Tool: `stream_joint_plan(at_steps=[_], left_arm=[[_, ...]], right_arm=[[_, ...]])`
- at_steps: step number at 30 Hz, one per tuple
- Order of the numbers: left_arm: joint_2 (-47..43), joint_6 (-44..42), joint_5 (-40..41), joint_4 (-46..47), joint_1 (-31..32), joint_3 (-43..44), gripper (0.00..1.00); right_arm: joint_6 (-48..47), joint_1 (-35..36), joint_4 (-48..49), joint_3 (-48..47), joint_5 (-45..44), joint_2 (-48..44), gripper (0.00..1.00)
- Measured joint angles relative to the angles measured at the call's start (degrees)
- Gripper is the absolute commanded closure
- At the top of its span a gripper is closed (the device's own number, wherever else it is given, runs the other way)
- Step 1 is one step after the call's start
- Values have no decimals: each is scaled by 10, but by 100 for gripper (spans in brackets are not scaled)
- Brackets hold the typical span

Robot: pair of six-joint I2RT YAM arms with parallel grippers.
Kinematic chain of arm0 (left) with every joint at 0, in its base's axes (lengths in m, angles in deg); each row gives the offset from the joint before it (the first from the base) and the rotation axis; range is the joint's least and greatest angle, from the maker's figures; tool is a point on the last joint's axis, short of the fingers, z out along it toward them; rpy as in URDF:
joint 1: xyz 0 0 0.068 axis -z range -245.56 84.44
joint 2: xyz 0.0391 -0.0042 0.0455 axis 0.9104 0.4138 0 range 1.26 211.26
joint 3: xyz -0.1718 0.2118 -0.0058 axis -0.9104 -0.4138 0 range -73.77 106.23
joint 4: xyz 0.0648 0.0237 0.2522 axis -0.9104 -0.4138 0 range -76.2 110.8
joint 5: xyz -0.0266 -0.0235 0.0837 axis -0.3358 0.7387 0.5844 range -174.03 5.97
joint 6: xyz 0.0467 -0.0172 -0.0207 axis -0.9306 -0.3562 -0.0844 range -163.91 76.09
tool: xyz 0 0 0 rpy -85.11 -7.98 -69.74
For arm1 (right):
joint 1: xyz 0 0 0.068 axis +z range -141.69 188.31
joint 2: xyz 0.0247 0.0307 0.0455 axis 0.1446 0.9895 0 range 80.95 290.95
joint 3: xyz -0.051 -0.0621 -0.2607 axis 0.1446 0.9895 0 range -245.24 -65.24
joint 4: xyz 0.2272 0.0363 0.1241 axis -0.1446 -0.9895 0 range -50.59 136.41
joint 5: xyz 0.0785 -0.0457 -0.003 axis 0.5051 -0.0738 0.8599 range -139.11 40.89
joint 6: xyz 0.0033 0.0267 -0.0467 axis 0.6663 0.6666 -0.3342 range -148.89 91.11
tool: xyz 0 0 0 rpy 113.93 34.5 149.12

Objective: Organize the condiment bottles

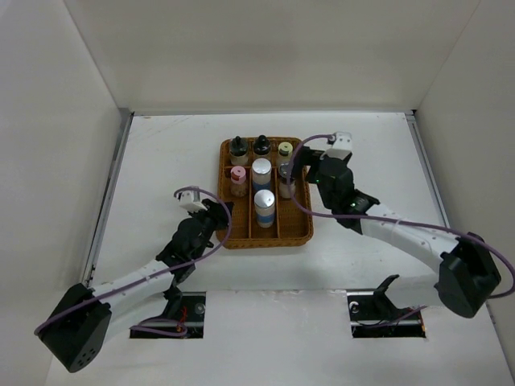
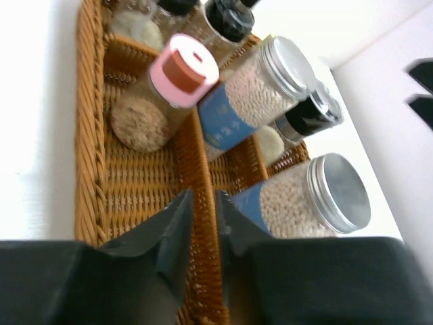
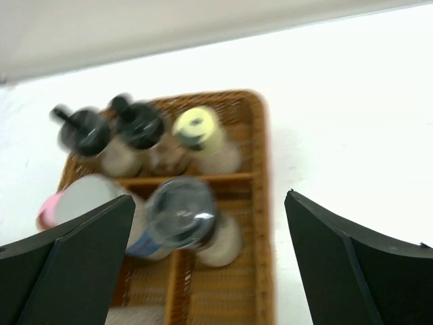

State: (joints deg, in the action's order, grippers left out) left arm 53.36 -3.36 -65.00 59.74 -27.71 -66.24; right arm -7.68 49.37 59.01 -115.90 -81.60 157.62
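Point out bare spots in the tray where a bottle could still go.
Inside the wicker tray, two bare patches: the near left compartment, between the pink-capped bottle and the near rim, and the near right compartment, on this side of the silver-capped shaker. The far row and middle column are crowded. Bare table flanks the tray.

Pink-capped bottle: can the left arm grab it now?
Probably yes. Only bare wicker lies between the left pincer and the pink-capped bottle in the left row of the tray. The pincer looks shut, so it must open first.
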Motion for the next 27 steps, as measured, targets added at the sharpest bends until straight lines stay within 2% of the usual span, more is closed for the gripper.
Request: stream_joint_plan(at_steps=[3,7,9,17,21,27], left_arm=[[-23,-3,10,-61,-3,29,86],[-28,-6,37,-168,-14,93,69],[-25,-5,49,-220,-24,126,66],[-29,4,65,-405,-61,209,55],[-57,4,66,-465,-68,224,54],[-77,0,67,-501,-73,238,55]], right_arm=[[14,-36,9,40,-16,-40,0],[30,-80,12,82,-25,-55,0],[37,-95,15,99,-27,-51,0],[75,-110,48,163,-32,-24,0],[87,-110,62,167,-30,-21,0],[89,-110,85,167,-22,-10,0]])
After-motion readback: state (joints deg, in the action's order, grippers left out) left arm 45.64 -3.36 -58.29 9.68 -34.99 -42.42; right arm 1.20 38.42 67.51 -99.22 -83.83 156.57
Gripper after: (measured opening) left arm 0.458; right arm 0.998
